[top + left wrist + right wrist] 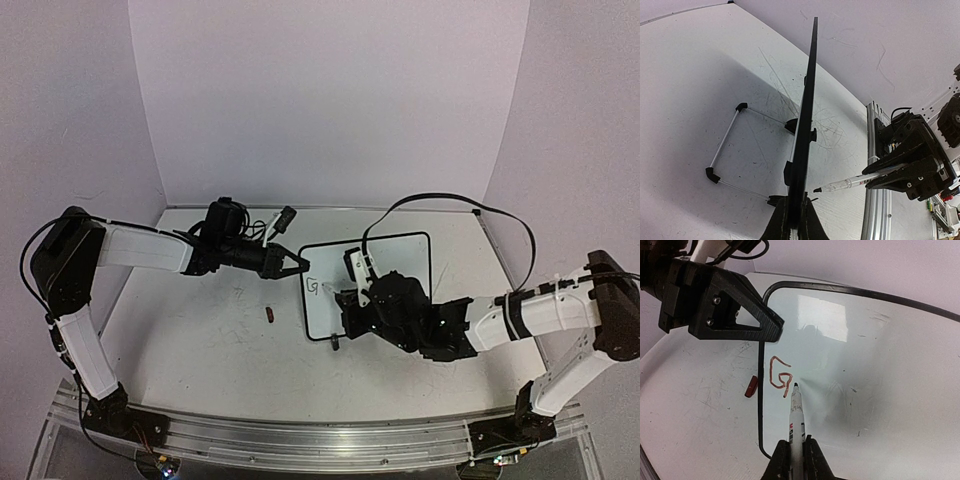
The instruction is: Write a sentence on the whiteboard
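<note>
Item 1, nearest: right gripper point(796, 456), jaws pinched on the barrel of a white marker point(796, 415). The nib points away from the wrist and sits just below and right of the writing. Whether it touches the surface cannot be told.

Item 2: red marker cap point(271, 315), lying loose on the scuffed white tabletop point(200, 340), just left of the board's rim. The right wrist view shows it too; the left wrist view does not.

Item 3: whiteboard point(400, 255), black-rimmed with rounded corners, mid-table between the two arms. From above it reads as a flat panel. The left wrist view takes it edge-on as a thin black line and alone shows the wire stand point(727, 142) with black feet splayed out behind it.

Item 4: sentence point(779, 374), only a single red-brown letter G near the board's left rim. It is sharp in the right wrist view and tiny from above.

Item 5, farthest: left gripper point(297, 264), jaws pressed onto the whiteboard's left edge.
</note>
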You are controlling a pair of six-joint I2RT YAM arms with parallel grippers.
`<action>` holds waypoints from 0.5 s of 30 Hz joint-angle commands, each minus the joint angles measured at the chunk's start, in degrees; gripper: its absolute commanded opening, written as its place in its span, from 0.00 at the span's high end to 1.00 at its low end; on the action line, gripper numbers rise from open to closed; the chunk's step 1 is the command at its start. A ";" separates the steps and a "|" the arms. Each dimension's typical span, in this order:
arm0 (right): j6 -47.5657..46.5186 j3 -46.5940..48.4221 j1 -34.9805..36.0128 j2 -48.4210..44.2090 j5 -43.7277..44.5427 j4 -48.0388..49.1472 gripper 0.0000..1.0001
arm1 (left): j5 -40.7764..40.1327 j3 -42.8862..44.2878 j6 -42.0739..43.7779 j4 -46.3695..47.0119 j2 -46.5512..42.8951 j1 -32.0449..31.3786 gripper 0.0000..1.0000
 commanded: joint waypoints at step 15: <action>-0.34 2.69 -0.38 1.65 1.93 2.57 1.00 | -3.98 -0.83 1.51 -3.76 -0.56 -0.42 1.00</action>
